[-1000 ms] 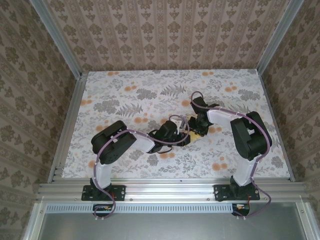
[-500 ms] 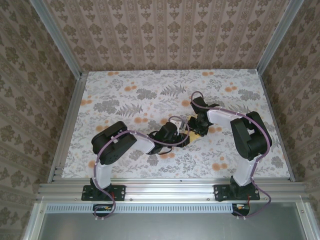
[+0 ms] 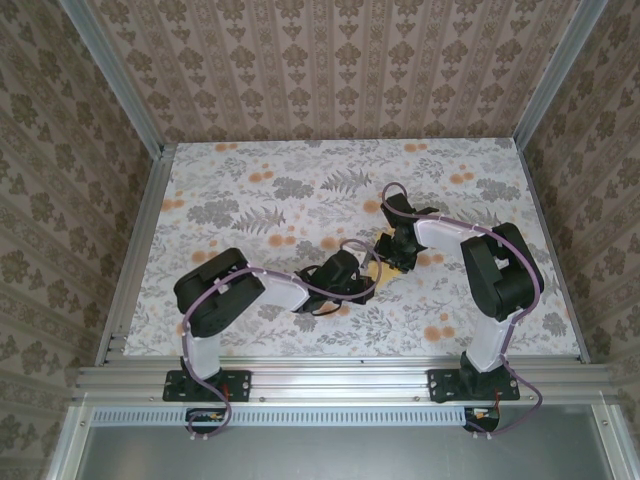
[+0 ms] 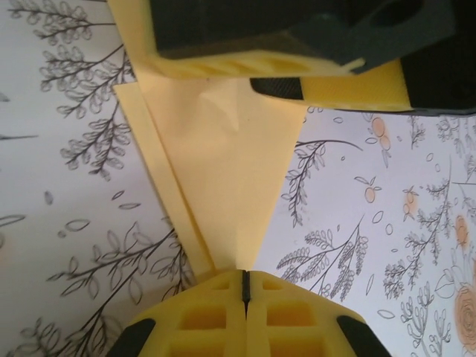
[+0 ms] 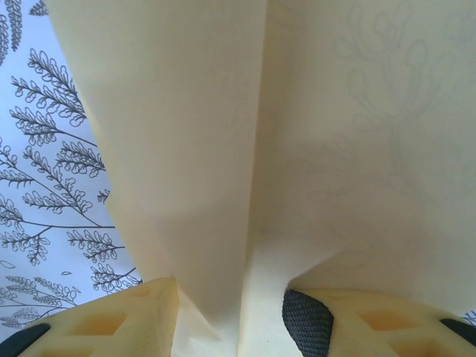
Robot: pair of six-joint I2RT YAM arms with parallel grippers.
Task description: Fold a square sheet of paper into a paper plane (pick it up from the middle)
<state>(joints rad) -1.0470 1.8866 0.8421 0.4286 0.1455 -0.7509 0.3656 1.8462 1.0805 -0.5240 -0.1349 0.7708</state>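
Pinching the pointed near tip of the paper plane (image 4: 223, 178) with the left tool (image 4: 244, 277), fingers squeezed flat together, right about the middle of the table (image 3: 470, 290), by the look of it to anchor that end with the creased layers stacked. Straddling the wider far end with the right tool (image 5: 230, 318), paper bunched in the gap between its fingers. Hard to say whether clamped or just steadying, but probably set opposite to pull the dart taut.
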